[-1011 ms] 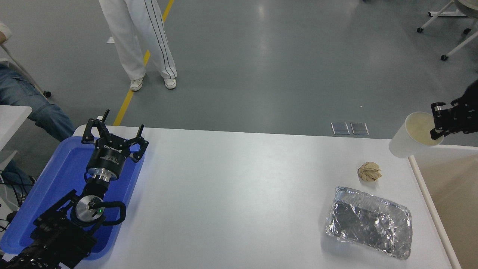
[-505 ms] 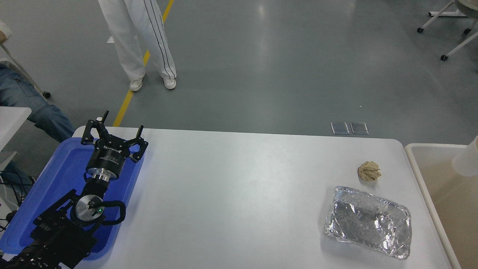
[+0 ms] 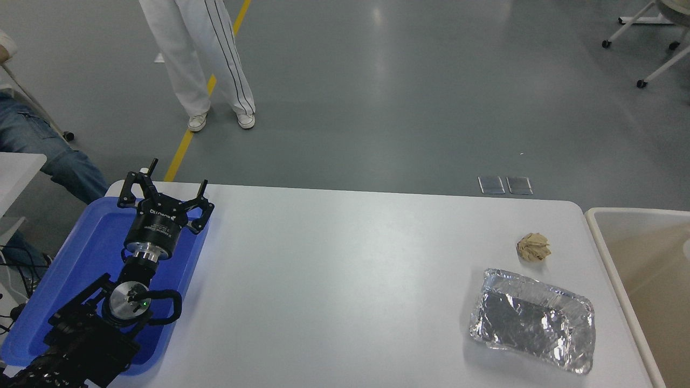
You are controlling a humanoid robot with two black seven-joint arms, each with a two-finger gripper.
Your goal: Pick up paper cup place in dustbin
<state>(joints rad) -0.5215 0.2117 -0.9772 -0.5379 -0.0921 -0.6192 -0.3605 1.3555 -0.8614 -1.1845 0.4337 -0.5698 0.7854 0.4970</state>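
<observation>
Nearest us, at the lower left, we see one black robot arm parked over one blue plastic tray (image 3: 64,269); its left gripper (image 3: 164,188) is spread wide and holds nothing. On the one white table (image 3: 334,280), at the near right, lies one crinkled silver foil tray (image 3: 533,320), and just beyond it one crumpled brown paper ball (image 3: 533,247). At the right edge stands one beige dustbin (image 3: 606,248). We cannot see the paper cup or the right gripper. Farther off, one person (image 3: 202,59) in white trousers stands on the grey floor, and another person's jeans-clad leg (image 3: 51,156) shows at the left.
</observation>
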